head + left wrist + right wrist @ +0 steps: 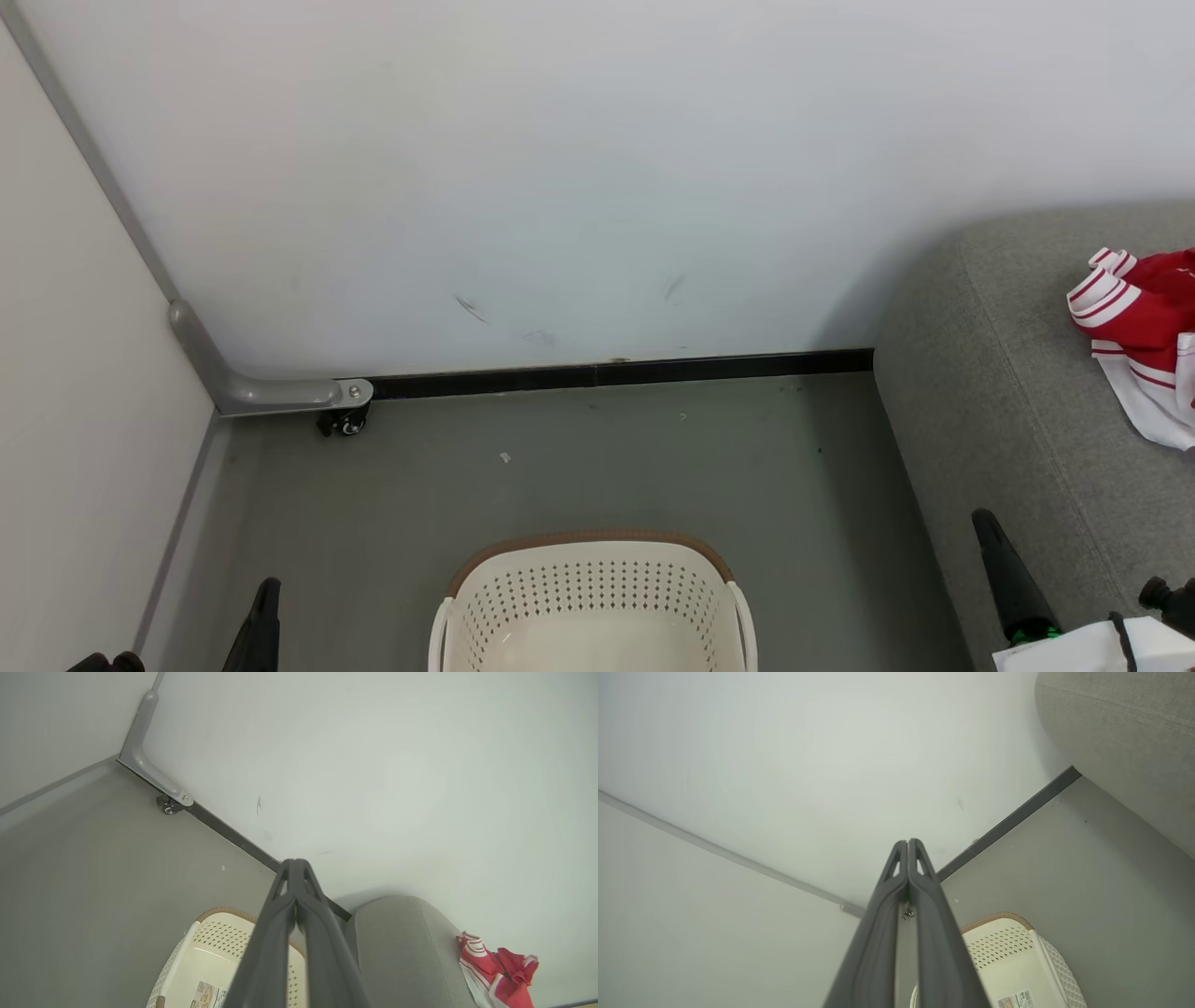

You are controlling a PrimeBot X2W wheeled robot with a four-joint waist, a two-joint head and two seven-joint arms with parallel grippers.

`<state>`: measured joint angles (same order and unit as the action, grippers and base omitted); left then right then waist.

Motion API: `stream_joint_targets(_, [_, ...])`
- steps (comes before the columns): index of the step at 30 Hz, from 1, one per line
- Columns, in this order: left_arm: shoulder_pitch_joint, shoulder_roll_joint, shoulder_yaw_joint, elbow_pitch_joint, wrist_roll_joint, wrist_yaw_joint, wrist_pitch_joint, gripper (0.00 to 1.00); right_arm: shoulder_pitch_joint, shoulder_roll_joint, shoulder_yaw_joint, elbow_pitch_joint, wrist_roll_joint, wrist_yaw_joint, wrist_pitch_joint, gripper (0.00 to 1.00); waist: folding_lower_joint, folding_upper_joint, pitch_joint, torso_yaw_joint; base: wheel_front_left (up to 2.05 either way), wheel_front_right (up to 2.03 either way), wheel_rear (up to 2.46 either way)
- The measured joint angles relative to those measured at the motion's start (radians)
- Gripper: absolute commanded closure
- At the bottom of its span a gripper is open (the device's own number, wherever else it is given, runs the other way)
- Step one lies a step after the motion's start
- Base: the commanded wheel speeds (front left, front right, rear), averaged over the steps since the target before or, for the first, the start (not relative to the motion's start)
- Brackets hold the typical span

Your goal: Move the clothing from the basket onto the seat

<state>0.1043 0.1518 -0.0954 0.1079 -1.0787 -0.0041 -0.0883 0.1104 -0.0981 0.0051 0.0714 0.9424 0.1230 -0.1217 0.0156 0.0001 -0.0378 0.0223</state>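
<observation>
The cream basket (pixel 593 597) with its brown rim stands on the floor at the bottom centre; the part of its inside that shows holds no clothing. It also appears as basket (pixel 205 961) and basket (pixel 1017 961), with a label on its floor. Red and white clothing (pixel 1144 341) lies bunched on the grey seat (pixel 1008 411) at the right, seen too as clothing (pixel 495 970) on the seat (pixel 402 952). My left gripper (pixel 295 865) is shut on nothing, left of the basket (pixel 266 597). My right gripper (pixel 908 845) is shut and empty, by the seat's front (pixel 990 532).
A white wall with a dark baseboard (pixel 616 371) runs behind the basket. A grey metal bracket with a small caster (pixel 344 422) sits in the left corner, where a side panel meets the wall. Grey floor (pixel 560 467) lies between basket and wall.
</observation>
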Motion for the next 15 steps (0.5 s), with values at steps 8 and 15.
stream_joint_targets(8, [-0.022, -0.016, 0.021, 0.024, -0.086, -0.017, 0.026, 1.0, -0.019, -0.001, -0.004, 0.034, 0.12, 0.0, 0.021, 1.0, -0.0071, 0.0, 0.008, -0.004, 0.0, 0.0, 0.0])
stream_joint_targets(15, [-0.041, -0.025, 0.037, 0.045, -0.165, -0.026, 0.044, 1.0, -0.055, -0.003, -0.01, 0.06, 0.224, 0.0, 0.043, 1.0, -0.0121, 0.0, 0.017, -0.007, 0.0, 0.0, 0.0])
